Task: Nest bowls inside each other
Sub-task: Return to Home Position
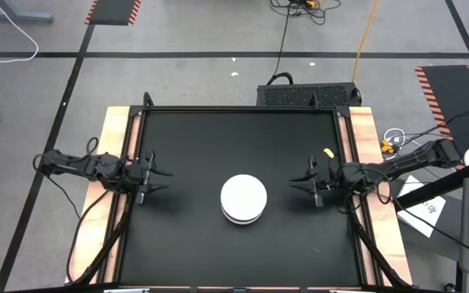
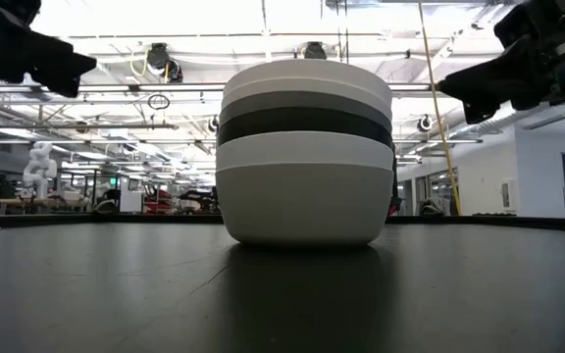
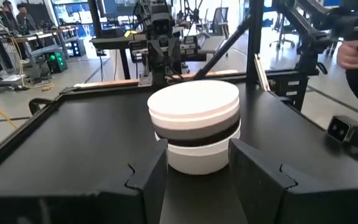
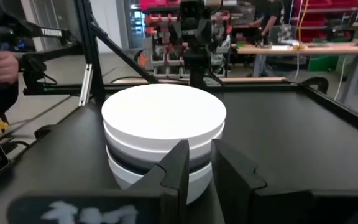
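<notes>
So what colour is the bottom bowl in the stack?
White. The bottom bowl shows best in the low view.

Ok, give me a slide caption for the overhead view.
Nested bowl stack sits between the left gripper and right gripper, both clear of it.

The stack of bowls (image 2: 305,157) reads in bands: a white bowl (image 2: 305,71) on top, grey (image 2: 305,96) beneath it, then a black bowl (image 2: 305,123), and two white bowls (image 2: 305,201) at the bottom, all plain. The table mat (image 1: 186,138) is black, with pale wooden edges (image 1: 114,138). The left gripper (image 1: 167,180) and right gripper (image 1: 295,181) are black. The floor (image 1: 39,89) is grey with black lines, and the floor mats (image 1: 112,10) are black with orange-and-black striped borders.
</notes>
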Action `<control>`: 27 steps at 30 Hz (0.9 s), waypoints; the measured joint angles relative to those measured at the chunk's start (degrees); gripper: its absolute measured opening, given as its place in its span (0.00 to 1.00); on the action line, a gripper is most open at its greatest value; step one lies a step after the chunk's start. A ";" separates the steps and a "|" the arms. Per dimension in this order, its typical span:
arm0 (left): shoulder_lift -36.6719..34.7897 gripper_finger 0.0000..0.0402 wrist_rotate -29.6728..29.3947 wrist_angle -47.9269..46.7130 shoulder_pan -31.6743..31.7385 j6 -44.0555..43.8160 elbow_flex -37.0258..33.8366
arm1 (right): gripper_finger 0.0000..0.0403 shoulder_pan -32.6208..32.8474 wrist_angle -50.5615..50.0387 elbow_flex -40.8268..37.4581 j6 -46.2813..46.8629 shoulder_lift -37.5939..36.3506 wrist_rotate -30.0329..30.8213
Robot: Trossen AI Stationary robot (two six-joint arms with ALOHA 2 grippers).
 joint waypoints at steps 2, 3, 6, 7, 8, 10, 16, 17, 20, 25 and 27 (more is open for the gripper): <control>0.00 0.43 0.67 0.71 0.00 -0.14 -1.32 | 0.15 0.00 1.90 -1.70 -0.44 -1.14 -0.01; -0.04 0.43 1.16 1.09 0.00 -0.16 -2.09 | 0.15 0.00 2.31 -2.41 -0.74 -1.65 0.00; -0.07 0.43 1.25 1.86 0.00 -0.19 -4.08 | 0.15 0.00 4.94 -4.13 -0.84 -4.00 0.91; -0.07 0.43 1.25 1.99 0.00 -0.19 -4.59 | 0.15 -0.01 4.01 -4.16 -0.81 -4.65 1.22; -0.07 0.43 1.25 2.41 0.02 -0.17 -4.97 | 0.15 -0.04 3.27 -4.16 -0.79 -5.00 1.39; -0.09 0.43 1.27 3.04 0.06 0.41 -5.19 | 0.15 -0.04 2.58 -4.21 -1.00 -5.57 1.38; -0.09 0.43 1.31 2.56 0.05 2.25 -5.30 | 0.15 -0.02 -0.66 -4.27 -2.89 -8.14 2.35; -0.09 0.43 1.31 2.28 0.05 2.43 -5.30 | 0.15 -0.02 -1.53 -4.27 -3.06 -8.74 3.73; -0.09 0.43 1.31 0.58 0.07 2.19 -5.30 | 0.15 -0.07 -3.80 -4.32 -4.06 -10.47 8.18; -0.07 0.43 1.28 0.37 0.12 1.87 -5.30 | 0.15 -0.35 -4.59 -4.36 -4.06 -12.55 9.60; -0.07 0.43 1.27 0.36 0.50 2.50 -5.30 | 0.15 -1.45 -4.76 -4.38 -3.90 -12.77 9.60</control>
